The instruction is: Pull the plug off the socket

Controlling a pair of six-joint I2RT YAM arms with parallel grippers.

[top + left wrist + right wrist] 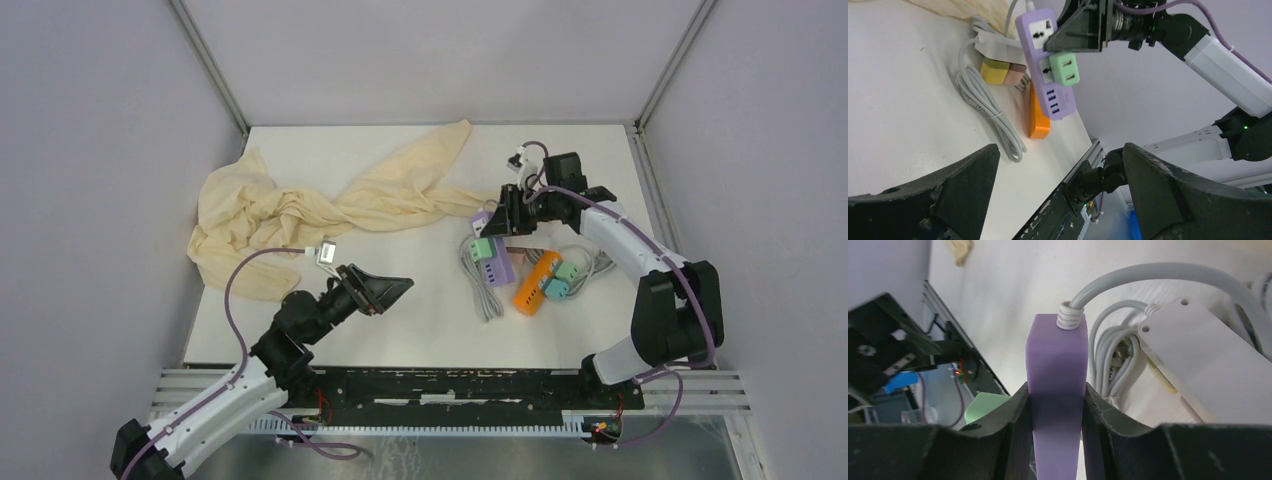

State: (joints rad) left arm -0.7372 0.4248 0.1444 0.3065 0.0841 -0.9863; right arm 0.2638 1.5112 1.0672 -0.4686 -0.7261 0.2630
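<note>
Pinching the purple power strip [1055,350] edgewise, the right gripper [1055,392] may lose it if the wide-spread left gripper [393,289] yanks the green plug [1064,69] crookedly.

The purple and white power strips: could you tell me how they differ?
The purple plastic power strip is clamped in the right gripper; the white plastic power strip lies on the table. A green plug sits in the purple strip; a yellow plug rests against the white one.
</note>
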